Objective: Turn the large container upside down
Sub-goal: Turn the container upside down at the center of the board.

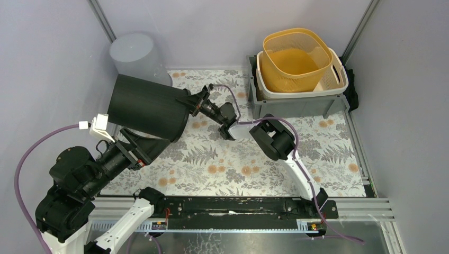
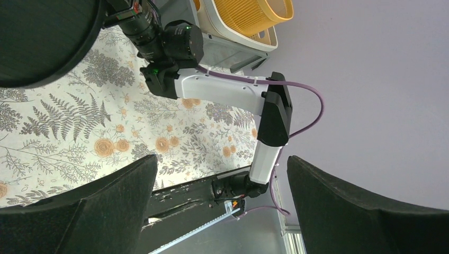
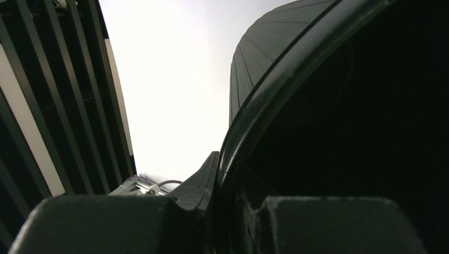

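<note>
Here the right gripper (image 1: pixel 186 103) is pinched onto the rim of the large container (image 1: pixel 145 106), 1 finger inside the mouth and 1 outside; the right wrist view shows that rim curving between its pads. From that grip the black container stretches away on its side, the open mouth at the gripper and the closed base at the far end, towards the translucent cylinder (image 1: pixel 135 53). It seems to hang tipped over the floral mat (image 1: pixel 238 159). Whether its lower edge touches the mat I cannot tell.

A rim grip suits the job. Rolling the wrist swings the whole body about the pinch, so about half the turn looks done and the mouth has yet to face down.

The left gripper (image 1: pixel 153 147) waits beside the container's near side, jaws spread wide and holding nothing. Probably it is there to steady or catch the wall as the weight swings over.

The grey bin (image 1: pixel 254 103) with the yellow basket (image 1: pixel 294 58) sits well off behind the right wrist, clear of the swing.

A thin pinch on so large a body could slip.
</note>
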### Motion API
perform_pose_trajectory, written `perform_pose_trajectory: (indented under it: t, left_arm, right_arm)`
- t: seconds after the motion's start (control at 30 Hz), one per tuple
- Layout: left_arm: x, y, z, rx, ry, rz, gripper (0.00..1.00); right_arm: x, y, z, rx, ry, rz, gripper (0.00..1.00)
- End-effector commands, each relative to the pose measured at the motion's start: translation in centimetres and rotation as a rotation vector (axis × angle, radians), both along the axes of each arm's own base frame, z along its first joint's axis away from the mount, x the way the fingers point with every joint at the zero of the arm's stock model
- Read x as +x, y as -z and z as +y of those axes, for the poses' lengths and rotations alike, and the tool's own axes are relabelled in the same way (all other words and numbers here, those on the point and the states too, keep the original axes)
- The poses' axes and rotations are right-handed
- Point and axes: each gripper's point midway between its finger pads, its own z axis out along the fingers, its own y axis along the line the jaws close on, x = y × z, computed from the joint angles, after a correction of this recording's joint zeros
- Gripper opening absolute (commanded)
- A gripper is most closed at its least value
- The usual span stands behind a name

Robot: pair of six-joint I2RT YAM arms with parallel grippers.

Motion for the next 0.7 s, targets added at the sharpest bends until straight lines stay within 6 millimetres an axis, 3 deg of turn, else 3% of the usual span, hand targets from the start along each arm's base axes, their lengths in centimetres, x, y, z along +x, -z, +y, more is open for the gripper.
perform_pose_trajectory:
  t: [0.0,0.23,0.47,0.67]
  left_arm:
    - [-0.5,-0.4,-0.2,-0.008,0.024,-0.009,1.00]
    - [-0.5,-0.3,-0.2,-0.007,0.023,-0.003,1.00]
    - [-0.7,-0.2,-0.1,-0.011,0.020,0.001,1.00]
    - [-0.7,-0.1,0.0,-0.015,0.016,0.003,1.00]
  right_arm:
    - [-0.6,-8.8,-3.3,0.312,0.049,-0.163,0.00]
    - [1.6,-8.0,-2.6,0.393,0.074,-0.140,0.00]
    - [2.8,-4.4,-1.9,0.338,0.111,-0.102,0.00]
    - [2.4,-1.3,-1.3,0.248,0.111,-0.081,0.00]
